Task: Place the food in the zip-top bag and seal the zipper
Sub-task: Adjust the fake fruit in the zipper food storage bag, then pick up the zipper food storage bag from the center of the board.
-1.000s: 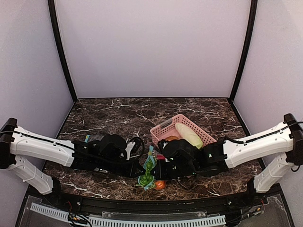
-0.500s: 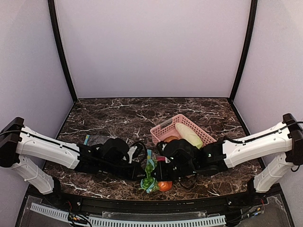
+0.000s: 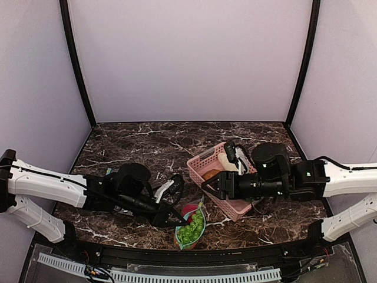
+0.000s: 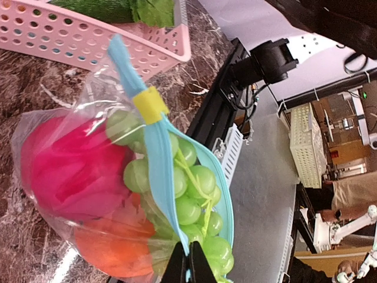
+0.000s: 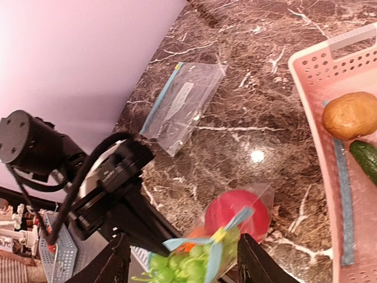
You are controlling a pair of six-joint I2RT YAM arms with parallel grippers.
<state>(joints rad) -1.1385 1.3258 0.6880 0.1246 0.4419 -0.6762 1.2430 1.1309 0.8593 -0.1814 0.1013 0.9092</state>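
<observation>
The zip-top bag (image 4: 88, 88) is held up near the table's front edge, holding the food: a red fruit (image 4: 65, 165), an orange fruit (image 4: 112, 253) and a green grape bunch (image 4: 194, 183). Its light blue zipper (image 4: 156, 153) carries a yellow slider (image 4: 150, 105); below the slider the two strips gape apart and grapes bulge between them. My left gripper (image 4: 189, 265) is shut on the middle of one zipper strip, seen from above at the bag's left side (image 3: 178, 223). My right gripper (image 5: 184, 252) hangs open up and to the right of the bag with nothing in it, raised beside the basket (image 3: 213, 187).
A pink slatted basket (image 3: 203, 162) stands right of centre with a pale leafy vegetable (image 3: 232, 165), a potato (image 5: 350, 115) and a cucumber (image 5: 365, 156) in it. A second, empty clear bag (image 5: 182, 100) lies flat at the left. The black front rail (image 3: 188, 254) runs just beyond the filled bag.
My right gripper has let go of the bag, opened, and drawn up and to the right over the basket. The bag is still held up, with the left gripper still on its zipper.
</observation>
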